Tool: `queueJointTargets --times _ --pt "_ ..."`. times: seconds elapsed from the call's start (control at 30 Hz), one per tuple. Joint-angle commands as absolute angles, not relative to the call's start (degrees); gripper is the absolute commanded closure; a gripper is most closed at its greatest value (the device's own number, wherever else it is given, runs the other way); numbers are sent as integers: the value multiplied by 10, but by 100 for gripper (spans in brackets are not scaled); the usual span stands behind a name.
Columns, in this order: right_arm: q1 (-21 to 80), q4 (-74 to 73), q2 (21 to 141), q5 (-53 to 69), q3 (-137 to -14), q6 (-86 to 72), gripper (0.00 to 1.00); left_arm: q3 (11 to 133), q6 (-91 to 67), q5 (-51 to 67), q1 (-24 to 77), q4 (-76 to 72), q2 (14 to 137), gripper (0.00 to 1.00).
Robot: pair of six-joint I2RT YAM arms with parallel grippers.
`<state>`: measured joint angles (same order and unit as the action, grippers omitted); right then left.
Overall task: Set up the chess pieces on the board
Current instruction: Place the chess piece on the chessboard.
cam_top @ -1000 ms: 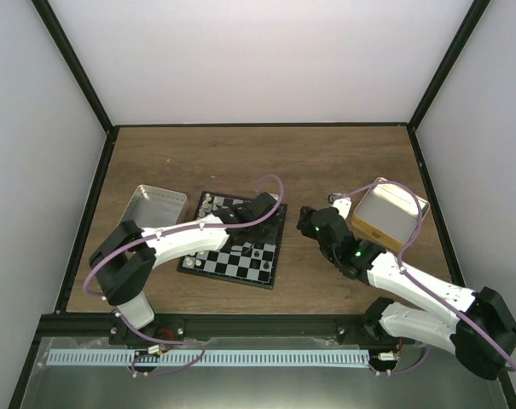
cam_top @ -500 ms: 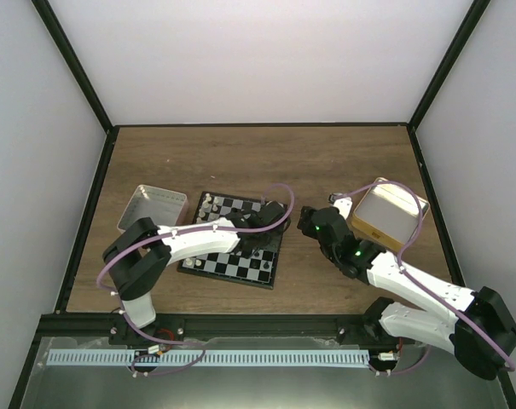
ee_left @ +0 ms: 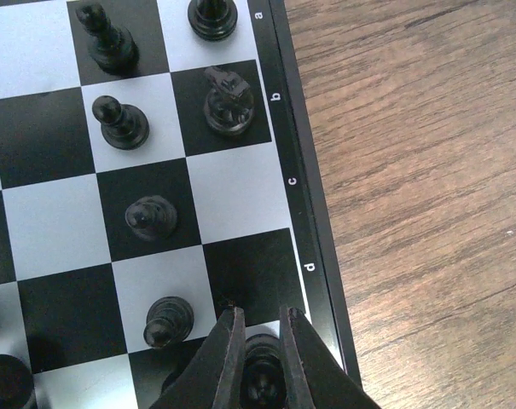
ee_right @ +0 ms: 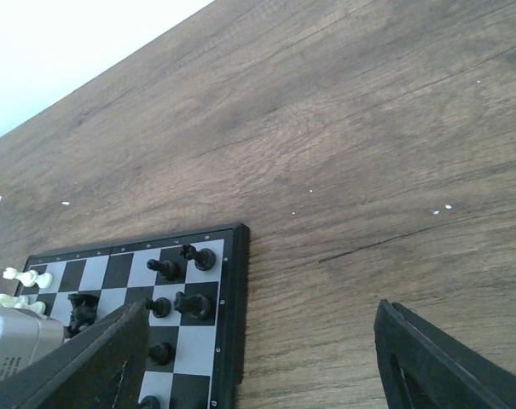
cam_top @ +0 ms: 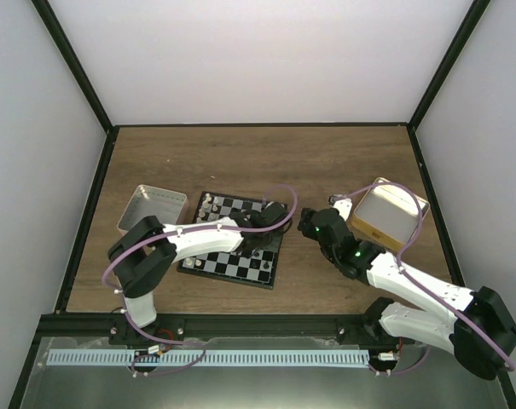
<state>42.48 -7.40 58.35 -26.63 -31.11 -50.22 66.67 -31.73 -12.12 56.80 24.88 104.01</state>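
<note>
Near the middle of the table (cam_top: 326, 162), slightly left, the board (ee_left: 302, 213) lies flat with bare wood open along its right border. At that border the left end effector (ee_left: 262, 317) pinches a black piece (ee_left: 259, 375) in the outermost column, with other black pieces (ee_left: 151, 217) just beyond. Right of the board and apart from it, the right end effector (ee_right: 262, 311) hangs spread wide over bare wood. Farther back sit a silver-grey tin (cam_top: 153, 209) on the left and a yellow tin (cam_top: 387, 213) on the right.

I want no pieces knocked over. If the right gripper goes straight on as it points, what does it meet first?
Probably the bare table, just beside the edge of the board, not the board itself. The right gripper aims there, but depth is unclear.
</note>
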Motion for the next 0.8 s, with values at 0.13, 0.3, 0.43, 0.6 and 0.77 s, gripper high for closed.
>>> queueJointTargets --times 0.13,0.3,0.43,0.6,0.77 --pt "419 -71 584 -277 -308 -504 26 692 -306 -145 570 250 1059 89" --pt "418 -72 584 -278 -308 -503 26 708 -301 -149 566 253 1071 89" --pt "418 -76 581 -281 -308 -501 26 715 -300 -148 562 252 1080 89" --pt "417 -77 578 -281 -306 -503 26 719 -301 -144 558 251 1086 89" --pt "416 -79 577 -282 -306 -503 26 724 -301 -141 555 247 1092 87"
